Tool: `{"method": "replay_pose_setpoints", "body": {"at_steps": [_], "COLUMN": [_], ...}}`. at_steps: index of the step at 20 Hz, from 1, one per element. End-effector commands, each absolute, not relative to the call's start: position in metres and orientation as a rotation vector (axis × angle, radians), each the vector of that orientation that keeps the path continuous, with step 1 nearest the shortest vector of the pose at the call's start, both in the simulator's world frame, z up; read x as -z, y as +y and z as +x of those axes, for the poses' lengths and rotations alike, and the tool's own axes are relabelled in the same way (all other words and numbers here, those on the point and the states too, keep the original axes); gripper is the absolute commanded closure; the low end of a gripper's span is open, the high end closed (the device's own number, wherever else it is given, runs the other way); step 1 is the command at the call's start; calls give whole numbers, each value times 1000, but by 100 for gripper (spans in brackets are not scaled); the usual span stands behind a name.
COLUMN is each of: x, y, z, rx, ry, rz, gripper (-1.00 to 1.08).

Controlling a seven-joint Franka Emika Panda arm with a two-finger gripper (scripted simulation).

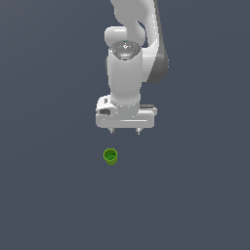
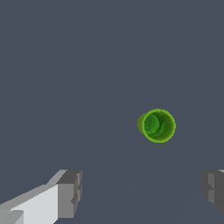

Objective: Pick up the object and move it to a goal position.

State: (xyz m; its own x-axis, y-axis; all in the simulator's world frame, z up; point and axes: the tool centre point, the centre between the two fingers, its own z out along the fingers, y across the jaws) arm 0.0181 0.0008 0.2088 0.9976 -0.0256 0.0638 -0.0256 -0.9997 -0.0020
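Green cup (image 1: 110, 156) sits ungrasped on the surface (image 1: 195, 195), the pincer (image 1: 125, 131) spread wide and empty above; pickup and transfer both remain.

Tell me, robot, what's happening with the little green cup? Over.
White gripper open, empty, hovering. Small bright green hollow cup standing apart from it on the dark grey floor, not yet grasped. Nothing in the way.

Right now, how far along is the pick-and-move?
Early stage. Done: nothing visible yet; the green cup sits on the floor, untouched. In hand: the gripper hangs above and off to one side of it, fingers spread wide and empty. Left: line up over the cup, descend, grasp, lift, carry to the goal. No goal marker shows.
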Motion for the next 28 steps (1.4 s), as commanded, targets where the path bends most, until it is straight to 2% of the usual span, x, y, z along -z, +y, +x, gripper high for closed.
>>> {"method": "replay_pose_setpoints", "body": {"at_steps": [1, 11, 28], "x": [-209, -230, -216], "y": [1, 18, 9], "z": [18, 21, 25], "rx": [100, 160, 140], "ry": [40, -31, -230], "rz": [-3139, -3135, -3141], "gripper": [-92, -92, -92]}}
